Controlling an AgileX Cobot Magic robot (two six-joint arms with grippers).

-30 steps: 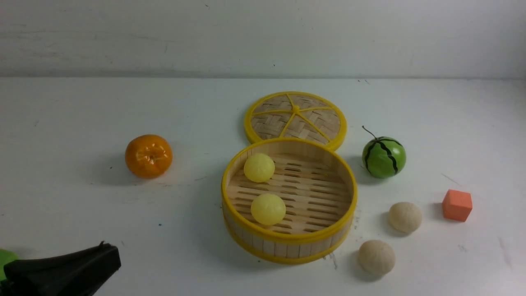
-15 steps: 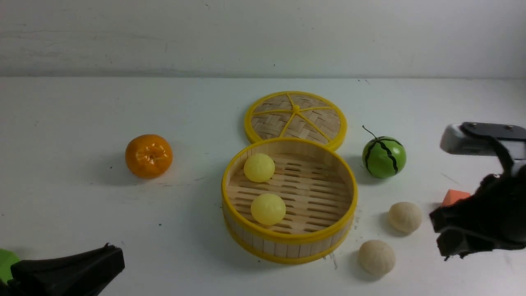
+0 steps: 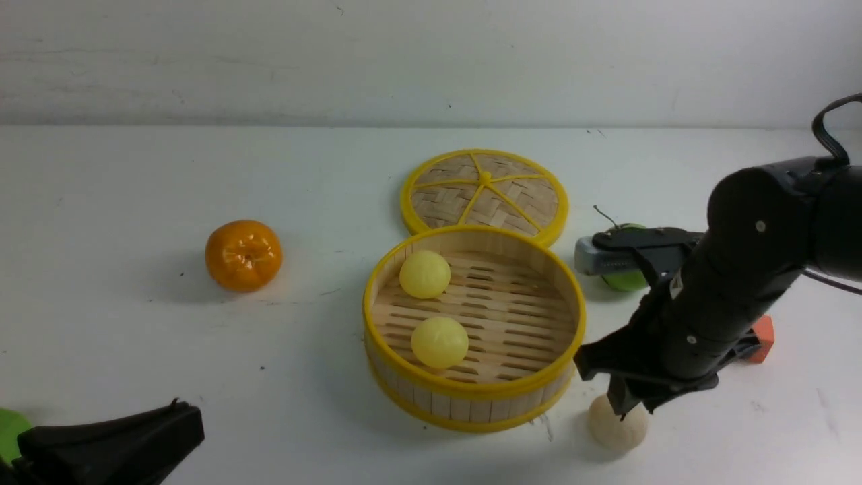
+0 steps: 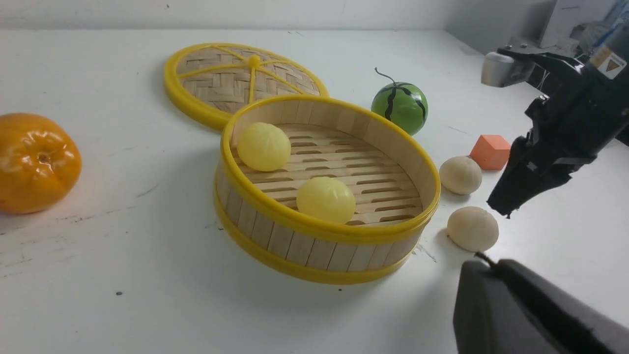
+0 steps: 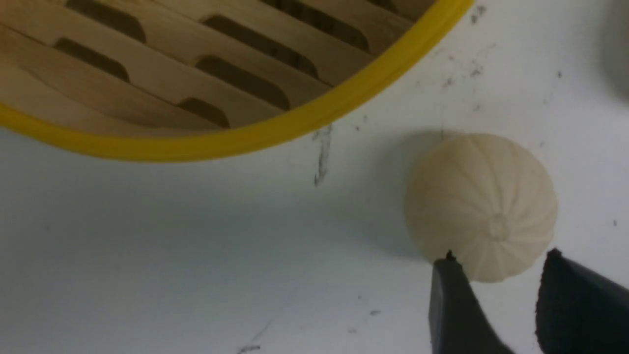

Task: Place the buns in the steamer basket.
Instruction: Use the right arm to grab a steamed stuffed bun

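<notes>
Right gripper point(image 3: 626, 404) at matte cream pleated bun point(image 3: 618, 426), lower right of front frame, beside yellow-rimmed bamboo steamer basket point(image 3: 471, 394). We read fingers point(image 5: 457, 314) narrowly parted, empty; bun just beyond tips. Left gripper point(image 3: 108, 444), lower left, closed, well apart.

2 buns point(image 3: 424, 274) in basket point(image 3: 471, 392), lid point(image 3: 485, 192) behind, tangerine point(image 3: 243, 255) left.

Looks like a robotics lab bench. Shows in the scuffed white tabletop point(image 3: 135, 377), bare white wall point(image 3: 431, 60), toy watermelon ball point(image 4: 399, 107), plastic orange point(image 3: 243, 255), and cluttered boxes point(image 4: 572, 17) beyond the table.
</notes>
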